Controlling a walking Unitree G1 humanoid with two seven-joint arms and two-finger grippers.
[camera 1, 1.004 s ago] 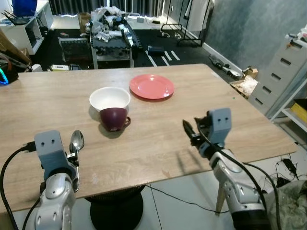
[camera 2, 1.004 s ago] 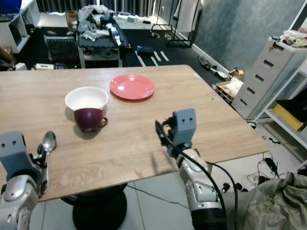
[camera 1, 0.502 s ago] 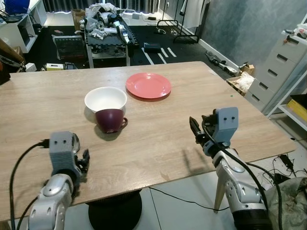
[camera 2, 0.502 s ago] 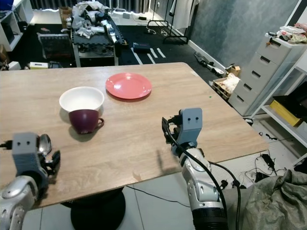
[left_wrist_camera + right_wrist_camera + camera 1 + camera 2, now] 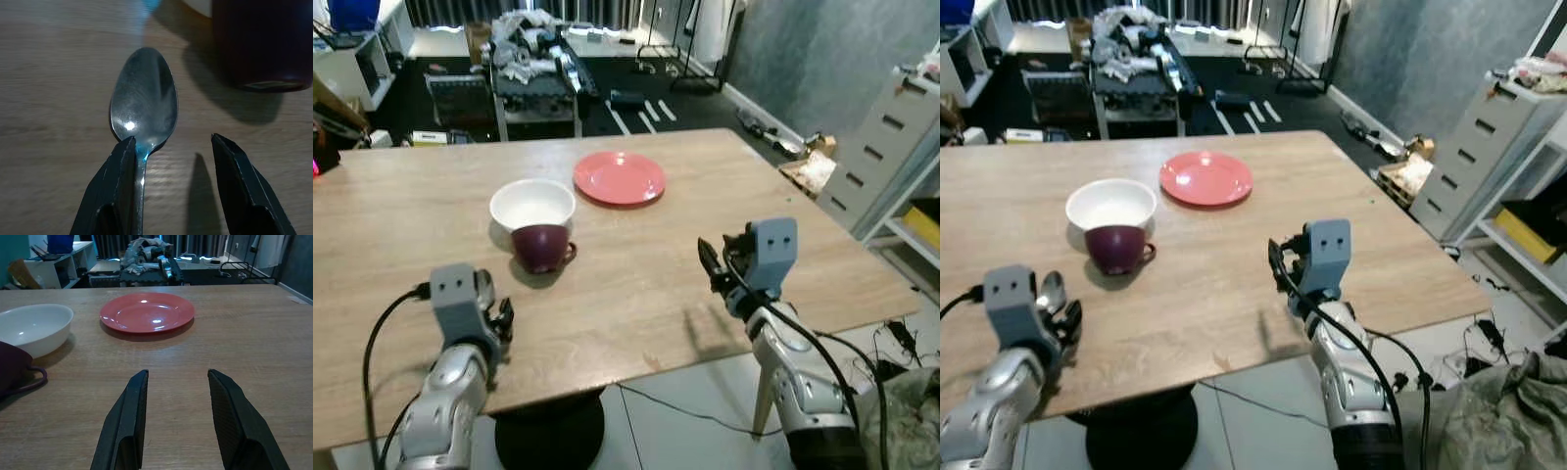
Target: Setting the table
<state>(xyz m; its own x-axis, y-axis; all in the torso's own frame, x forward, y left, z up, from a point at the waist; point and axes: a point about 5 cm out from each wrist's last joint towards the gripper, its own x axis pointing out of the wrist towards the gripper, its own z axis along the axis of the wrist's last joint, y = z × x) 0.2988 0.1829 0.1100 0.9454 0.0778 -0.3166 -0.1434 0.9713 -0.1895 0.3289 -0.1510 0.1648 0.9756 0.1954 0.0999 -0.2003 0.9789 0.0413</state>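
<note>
- The wooden tabletop (image 5: 636,284) carries a red plate (image 5: 620,178) toward the far side, right of centre.
- A white bowl (image 5: 532,206) sits left of the plate and nearer, close to it.
- A dark purple cup (image 5: 542,248) stands just in front of the bowl, touching or nearly touching it, with its handle pointing right.
- A metal spoon (image 5: 143,105) lies flat on the tabletop near the left front edge, its bowl end pointing away toward the cup.
- The left pincer (image 5: 171,183) is low over the spoon's handle with its fingers spread wide; one finger (image 5: 120,186) sits right against the handle, the other stands apart over bare wood. It holds nothing.
- In the right eye view the spoon (image 5: 1051,291) peeks out beside the left wrist block.
- The right pincer (image 5: 173,423) hovers over the tabletop near the right front edge, fingers wide apart and empty, aimed toward the plate (image 5: 146,312).
- Beyond the tabletop, a cluttered cart (image 5: 540,73) stands on the dark floor, and a grey drawer unit (image 5: 891,147) stands at the far right.
</note>
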